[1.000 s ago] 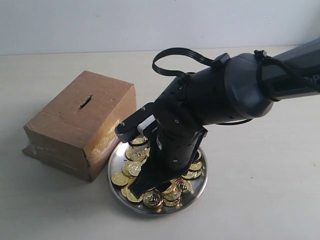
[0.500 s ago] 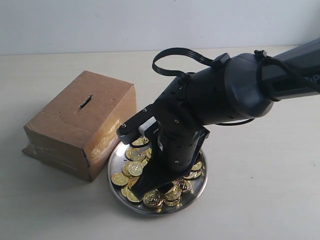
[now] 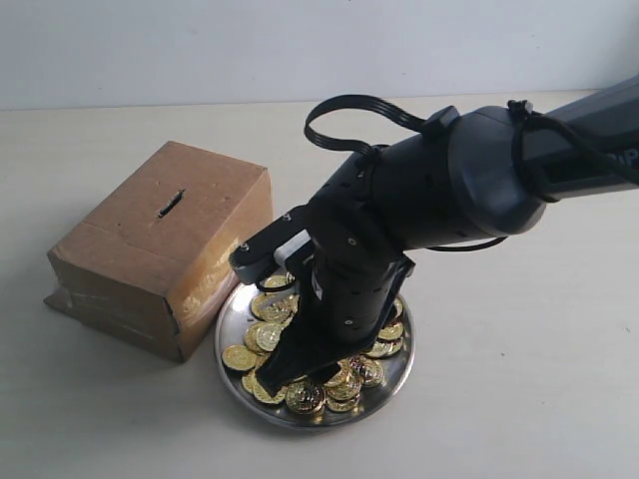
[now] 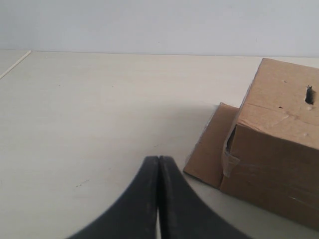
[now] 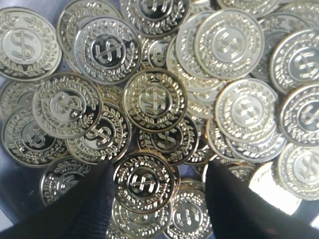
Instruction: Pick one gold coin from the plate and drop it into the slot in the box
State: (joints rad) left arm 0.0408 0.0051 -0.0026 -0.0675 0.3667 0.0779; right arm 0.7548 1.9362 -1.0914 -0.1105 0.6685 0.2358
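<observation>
The silver plate (image 3: pixel 397 374) lies in front of the brown box (image 3: pixel 165 244) and holds several gold coins (image 3: pixel 268 337). The slot (image 3: pixel 171 204) is a dark slit in the box's top. My right gripper (image 3: pixel 300 371) reaches down into the plate, open, its tips among the coins. In the right wrist view the open right gripper (image 5: pixel 159 172) straddles one gold coin (image 5: pixel 144 182) lying flat, one fingertip (image 5: pixel 99 191) touching its edge. My left gripper (image 4: pixel 158 159) is shut and empty over bare table, with the box (image 4: pixel 279 144) and its slot (image 4: pixel 309 94) off to one side.
The right arm's thick black body (image 3: pixel 469 180) and its looped cable (image 3: pixel 349 115) hang over the plate's far half. A loose cardboard flap (image 4: pixel 209 149) sticks out at the box's base. Pale tabletop (image 3: pixel 519 379) surrounds the plate and box.
The right gripper shifted only slightly over the coins, rising a touch and settling back. Its jaws stayed open. The left gripper has not moved.
</observation>
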